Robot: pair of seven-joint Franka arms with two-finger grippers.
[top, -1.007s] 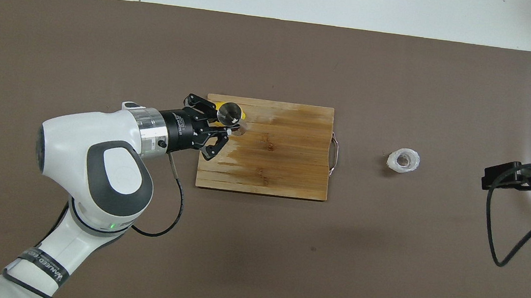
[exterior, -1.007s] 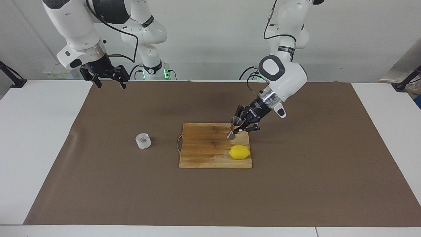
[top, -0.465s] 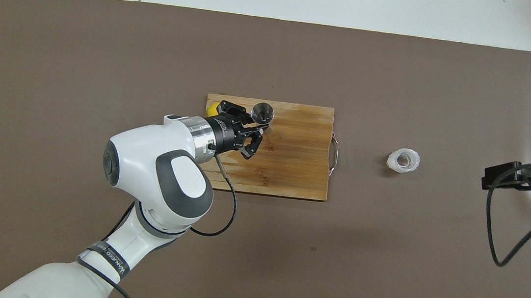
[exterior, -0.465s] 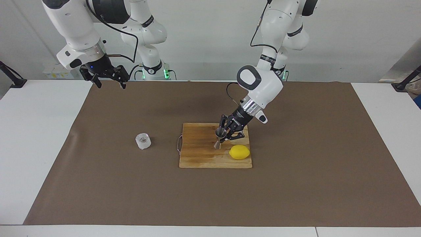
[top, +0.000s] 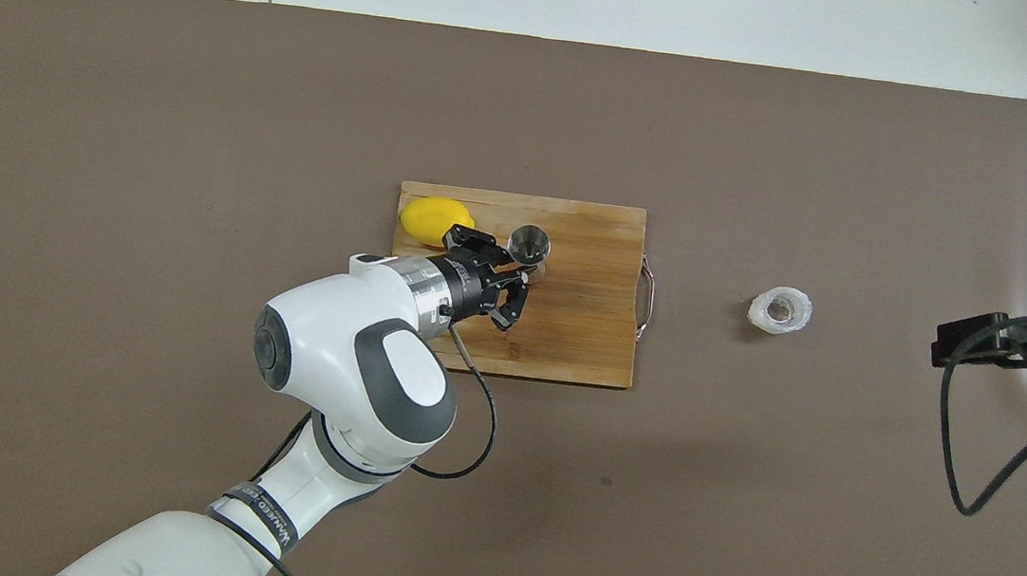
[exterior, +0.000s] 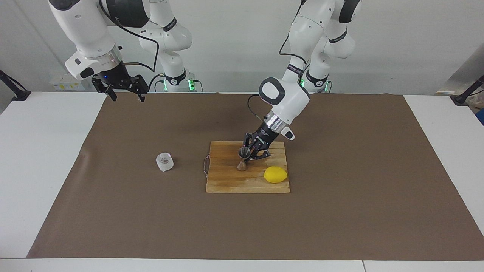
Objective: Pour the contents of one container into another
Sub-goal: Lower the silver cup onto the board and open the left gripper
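Observation:
The steel hourglass jigger (exterior: 242,158) is slightly tilted over the middle of the wooden cutting board (exterior: 227,183), its foot at or just above the wood. My left gripper (exterior: 248,155) is shut on the jigger's waist; it shows in the overhead view (top: 520,268) with the jigger's open mouth (top: 530,244) beside it. The clear faceted glass cup (exterior: 164,161) stands alone on the brown mat toward the right arm's end, also seen in the overhead view (top: 780,309). My right gripper (exterior: 126,94) waits open in the air over the mat's edge by its base.
A yellow lemon (exterior: 275,174) lies on the board's corner toward the left arm's end, beside the jigger (top: 430,220). The board (top: 584,343) has a wire handle facing the cup. A brown mat (exterior: 340,211) covers the table.
My left gripper has carried the jigger across the board toward the right arm's end and lower, away from the lemon. The right arm and the cup have not moved.

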